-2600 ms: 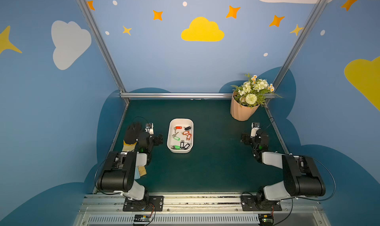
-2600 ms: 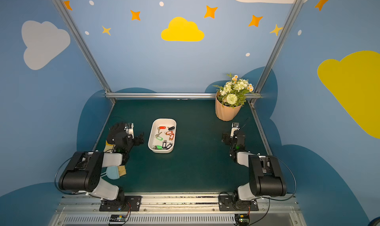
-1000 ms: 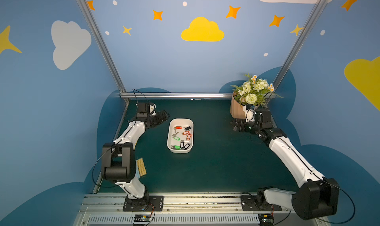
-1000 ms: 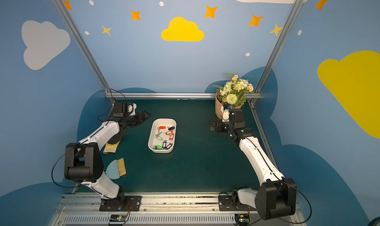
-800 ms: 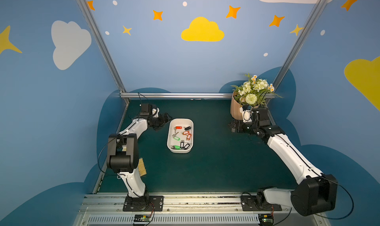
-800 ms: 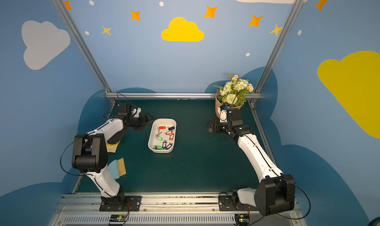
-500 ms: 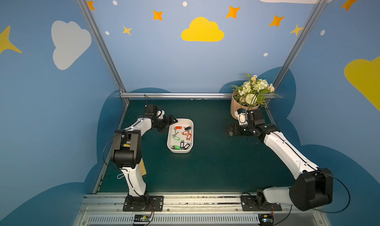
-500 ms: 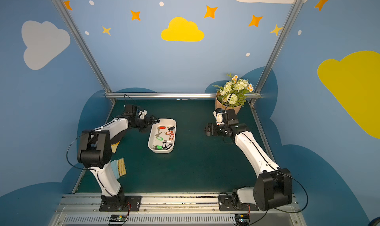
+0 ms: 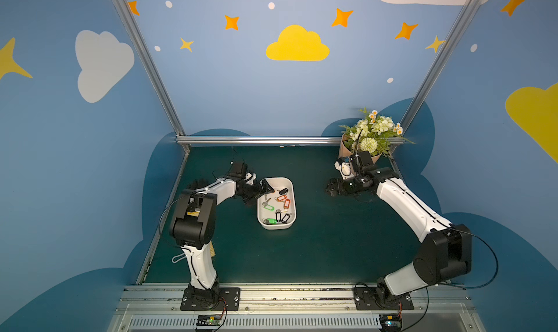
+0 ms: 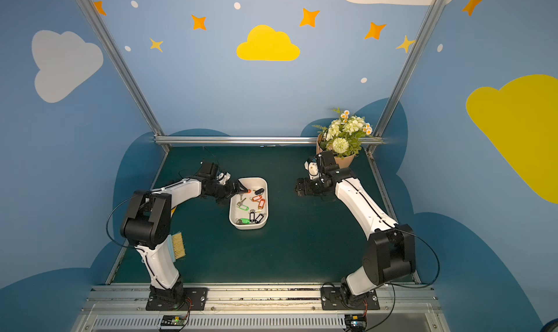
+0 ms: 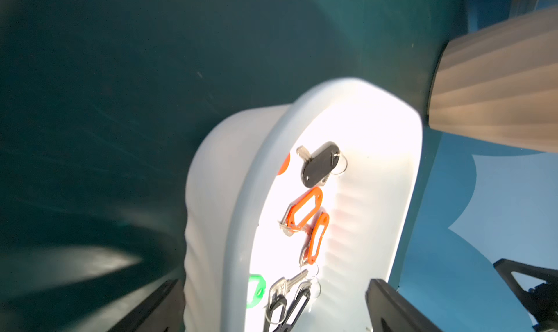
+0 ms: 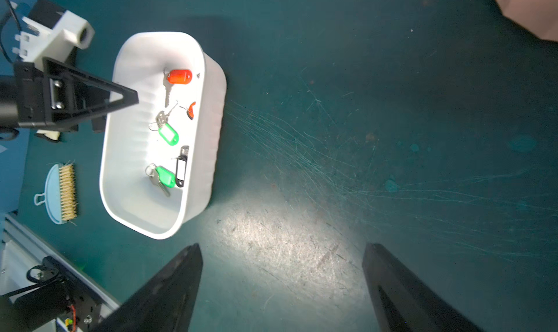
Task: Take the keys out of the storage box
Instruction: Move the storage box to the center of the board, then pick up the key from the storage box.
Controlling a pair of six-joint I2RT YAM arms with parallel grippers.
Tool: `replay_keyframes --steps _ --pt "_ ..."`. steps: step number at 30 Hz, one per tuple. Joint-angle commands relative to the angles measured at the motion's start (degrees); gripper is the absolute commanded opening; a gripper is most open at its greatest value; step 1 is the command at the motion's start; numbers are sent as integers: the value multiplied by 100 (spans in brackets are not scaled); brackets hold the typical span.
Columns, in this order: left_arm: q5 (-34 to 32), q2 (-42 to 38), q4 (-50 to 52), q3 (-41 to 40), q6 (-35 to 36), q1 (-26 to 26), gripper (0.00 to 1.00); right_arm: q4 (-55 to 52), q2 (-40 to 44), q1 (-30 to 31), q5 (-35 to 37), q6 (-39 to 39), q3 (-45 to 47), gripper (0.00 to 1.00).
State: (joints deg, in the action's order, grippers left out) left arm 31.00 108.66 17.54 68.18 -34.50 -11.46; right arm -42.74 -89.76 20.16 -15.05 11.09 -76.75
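White plastic forms the storage box (image 9: 294, 207), which is set on the dark green mat (image 9: 317, 249) left of centre, its long sides running front to back. The left arm is bent sharply at the elbow, and its forearm is stretched level toward the box's far left corner. The left gripper (image 10: 238, 192) is spread wide and nothing is held in it. One finger (image 12: 90, 95) is reached over the rim above the box's inside, while the other is kept outside the left wall. The right arm is extended forward and inward from its base, with its wrist just in front of the flower pot (image 10: 347, 162). The right gripper (image 12: 281, 246) is pointed toward the box but is well apart from it. Its jaws are parted over bare mat and nothing is gripped. All the keys (image 10: 252, 208) are seen lying inside the box, and none is seen on the mat. Eight tags are counted across the views: one red (image 12: 179, 76), two orange (image 11: 303, 208), two green (image 12: 168, 134) and three black (image 11: 320, 164). One brush (image 10: 176, 245) is seen beside the left arm's base.
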Motion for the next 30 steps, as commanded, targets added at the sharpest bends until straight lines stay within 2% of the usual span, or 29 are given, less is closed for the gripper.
replay_keyframes --steps 1,6,11,19,25,30 --pt "176 -132 -58 57 -169 -267 100 -643 -358 142 -128 365 -490 85" --pt "258 49 -98 239 -226 -579 100 -1000 -1028 599 32 184 -1171 81" --pt "72 -164 -314 -32 -422 -504 100 -1322 -1796 1153 226 -562 -2114 76" --pt "-262 -1144 -658 -941 -681 169 100 -1843 -3171 1865 613 -2045 -3675 65" --pt "-397 -1679 -522 -1295 -519 663 100 -1861 -3963 2014 558 -2701 -4391 53" --pt "-430 -1837 -521 -1469 -540 855 100 -1861 -4425 2093 560 -3071 -4676 47"
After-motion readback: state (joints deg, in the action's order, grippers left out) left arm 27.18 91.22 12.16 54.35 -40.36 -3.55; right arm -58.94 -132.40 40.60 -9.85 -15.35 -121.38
